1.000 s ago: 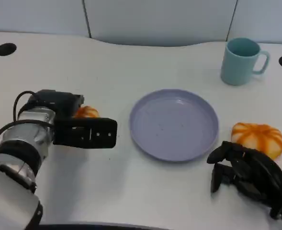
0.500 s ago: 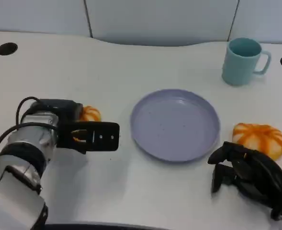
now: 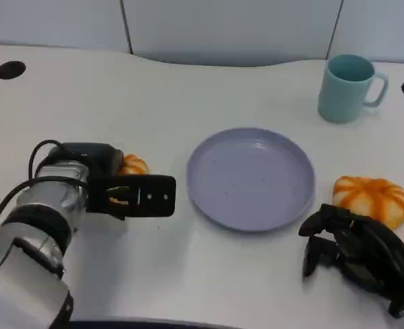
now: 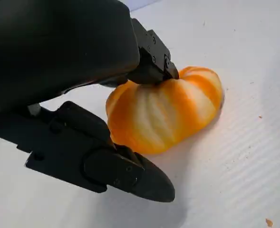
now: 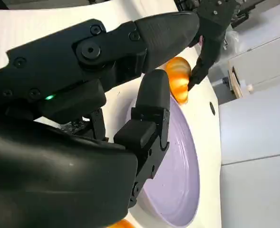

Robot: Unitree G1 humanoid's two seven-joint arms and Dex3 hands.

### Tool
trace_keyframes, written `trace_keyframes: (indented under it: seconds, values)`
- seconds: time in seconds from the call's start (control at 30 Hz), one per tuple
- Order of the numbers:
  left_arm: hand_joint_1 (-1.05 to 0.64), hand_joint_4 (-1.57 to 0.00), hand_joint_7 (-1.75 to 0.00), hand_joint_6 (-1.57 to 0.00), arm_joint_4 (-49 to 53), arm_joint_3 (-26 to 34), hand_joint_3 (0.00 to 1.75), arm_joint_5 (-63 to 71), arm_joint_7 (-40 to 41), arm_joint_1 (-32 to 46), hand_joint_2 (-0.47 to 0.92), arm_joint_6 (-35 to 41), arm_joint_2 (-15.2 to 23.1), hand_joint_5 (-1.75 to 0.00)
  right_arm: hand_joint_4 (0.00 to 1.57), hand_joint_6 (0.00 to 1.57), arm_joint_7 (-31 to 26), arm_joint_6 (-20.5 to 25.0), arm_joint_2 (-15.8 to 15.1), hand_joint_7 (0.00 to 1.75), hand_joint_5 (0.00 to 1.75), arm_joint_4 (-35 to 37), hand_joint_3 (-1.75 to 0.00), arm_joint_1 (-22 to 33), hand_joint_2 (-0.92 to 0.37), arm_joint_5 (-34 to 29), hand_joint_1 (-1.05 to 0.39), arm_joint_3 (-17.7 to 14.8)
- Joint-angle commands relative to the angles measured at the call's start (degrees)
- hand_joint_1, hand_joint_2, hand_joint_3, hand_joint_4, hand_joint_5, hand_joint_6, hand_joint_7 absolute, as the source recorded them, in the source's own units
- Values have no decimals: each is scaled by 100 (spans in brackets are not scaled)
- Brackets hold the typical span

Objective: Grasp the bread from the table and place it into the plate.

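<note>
**Left hand closing on the bread near the worktop's left side**

The left hand (image 3: pixel 129 195) has its fingers (image 4: pixel 101 164) spread on either side of a small orange-and-white bread (image 4: pixel 166 114), which sits on the white worktop (image 3: pixel 153 96) toward its left edge, apart from the lavender plate (image 3: pixel 251 178) at the middle. The right hand (image 3: pixel 356 253) hovers near the front right corner, fingers curled in and holding nothing. Just beyond it lies a second, larger bread (image 3: pixel 370 199), beside the plate's right rim. A teal mug (image 3: pixel 349 88) stands near the far right corner.
</note>
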Motion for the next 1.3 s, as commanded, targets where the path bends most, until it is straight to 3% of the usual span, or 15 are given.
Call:
trace_keyframes:
  seconds: [0.03, 0.17, 0.2, 0.33, 0.43, 0.5, 0.6, 0.67, 0.83, 0.9, 0.93, 1.07, 1.13, 1.2, 1.3]
  values:
    - [-57, -79, -16, -100, 86, -253, 0, 206, 395, 166, 78, -60, 53, -78, 57, 70, -88, 192, -20, 108, 167, 19, -13, 282, -92, -45, -55, 25]
    - [-43, -73, -22, -106, 101, -120, 0, 75, 645, 237, 78, -164, 97, -102, 55, 71, -70, 178, -11, 107, 167, 37, -13, 294, -92, -9, -54, 19]
    - [-39, -68, -30, -105, 98, -100, 0, 61, 735, 253, 78, -189, 108, -126, 55, 71, -53, 180, -8, 106, 166, 68, -13, 284, -92, 10, -54, 6]
    - [-39, -68, -46, -100, 76, -94, 0, 39, 1110, 308, 79, -243, 125, -155, 56, 72, -51, 221, -2, 105, 167, 66, -12, 275, -92, 30, -54, 7]
    - [-34, -67, -40, -101, 76, -29, 2, -44, 1181, 338, 82, -323, 129, -156, 55, 71, -75, 252, -2, 105, 167, 23, -12, 293, -92, 24, -53, 20]
    - [-31, -70, -39, -102, 69, 53, 2, -139, 1220, 365, 84, -408, 141, -125, 56, 72, -97, 191, 3, 105, 167, -19, -12, 318, -92, -4, -53, 44]
    - [-32, -75, -31, -103, 50, 232, 3, -307, 1314, 407, 87, -518, 153, -101, 56, 70, 24, 158, 15, 106, 167, 34, -14, 311, -92, 60, -52, 19]
    - [-33, -75, -33, -103, 29, 288, 4, -351, 1447, 405, 89, -553, 162, -104, 57, 71, -54, 221, 6, 106, 165, 8, -13, 318, -92, 32, -53, 38]
    - [-29, -73, -97, -80, -47, 523, 4, -521, 1995, 448, 88, -826, 149, -139, 59, 73, -78, 276, 5, 105, 163, -28, -11, 329, -92, 59, -52, 34]
    - [-24, -71, -155, -60, -71, 575, 5, -575, 2155, 430, 89, -921, 139, -167, 60, 73, -78, 262, -4, 105, 163, 6, -11, 310, -92, 46, -53, 39]
    - [-22, -72, -165, -58, -91, 612, 6, -602, 2198, 404, 89, -1003, 144, -171, 60, 73, -112, 247, -11, 105, 163, 10, -11, 307, -92, 20, -54, 51]
    - [-23, -79, -174, -61, -156, 722, 14, -698, 2195, 266, 90, -1210, 171, -174, 58, 73, -159, 245, -30, 104, 163, -14, -11, 309, -92, -16, -54, 85]
    - [-22, -79, -175, -60, -186, 730, 68, -711, 2241, 219, 64, -1273, 184, -175, 58, 73, -141, 262, -36, 105, 163, -26, -11, 308, -92, -7, -54, 94]
    - [-20, -78, -175, -61, -243, 713, 90, -687, 2315, 149, 50, -1376, 204, -175, 58, 72, -82, 253, -36, 105, 163, -18, -12, 304, -92, 18, -53, 89]
    - [-17, -76, -175, -61, -300, 649, 88, -612, 2466, 76, 47, -1540, 214, -175, 58, 72, -39, 181, -26, 105, 163, 6, -13, 303, -92, 25, -51, 80]
